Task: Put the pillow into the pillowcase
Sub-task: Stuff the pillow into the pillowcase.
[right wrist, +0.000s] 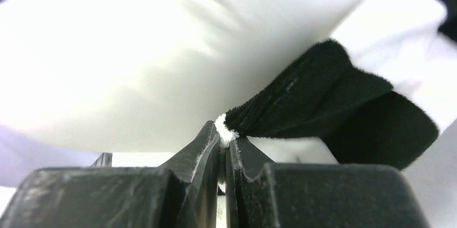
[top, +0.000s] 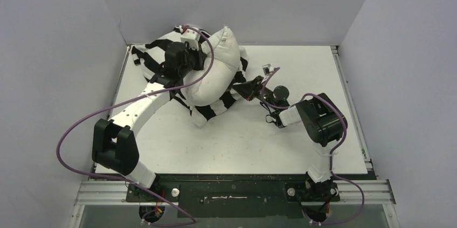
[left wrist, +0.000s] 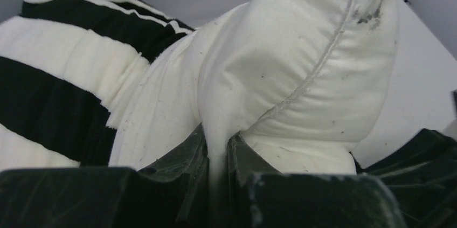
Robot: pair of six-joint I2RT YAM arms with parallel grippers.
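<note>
The off-white pillow stands bent in an arc at the back middle of the table, partly wrapped by the black-and-white striped pillowcase, which bunches behind and under it. My left gripper is shut on a fold of the pillow, with white fabric pinched between its jaws. The striped pillowcase lies to the left in that view. My right gripper is shut on the pillowcase edge, a white tuft caught at its tips. The pillow fills that view above.
The white table is walled by grey panels at the back and on both sides. Its metal rail runs along the right edge. Purple cables loop off both arms near the front.
</note>
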